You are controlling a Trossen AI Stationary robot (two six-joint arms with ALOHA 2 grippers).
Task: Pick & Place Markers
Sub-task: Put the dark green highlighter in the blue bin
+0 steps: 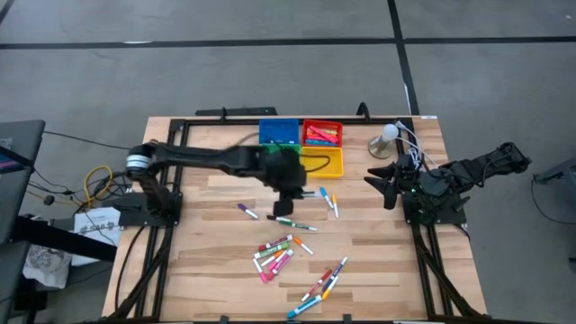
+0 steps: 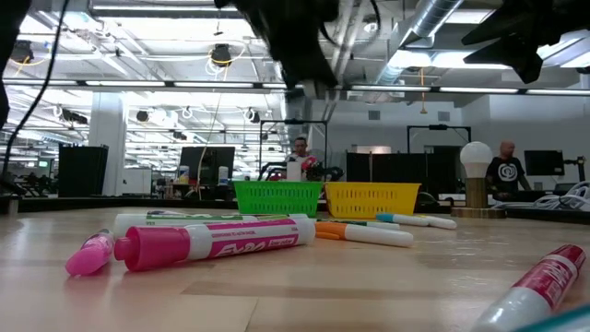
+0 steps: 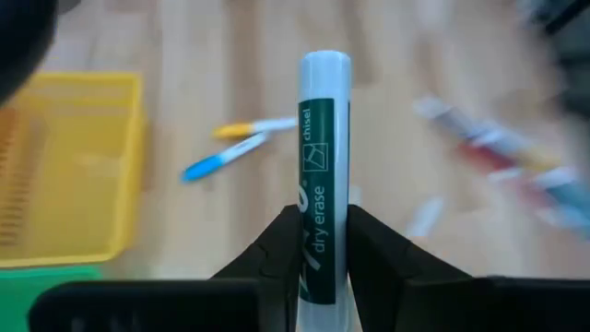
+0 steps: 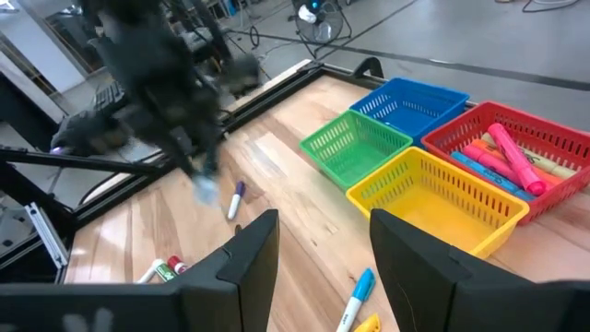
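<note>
Jaws of left gripper (image 3: 323,242) were clamped on a green marker (image 3: 323,166), lifted above mid-counter near the green tray (image 4: 355,145). Right gripper (image 4: 323,249) waited open by the counter's right edge. Step: carry. Next probably called for dropping it into that tray.

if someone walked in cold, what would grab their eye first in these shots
Probably the left gripper, shut on a green-labelled white dry erase marker, raised above the table near the green mesh tray. Next, the four bright plastic trays at the far edge of the wooden table, the red tray already holding markers. Then the loose coloured markers scattered mid-table, while the right gripper waits open at the right side.
</note>
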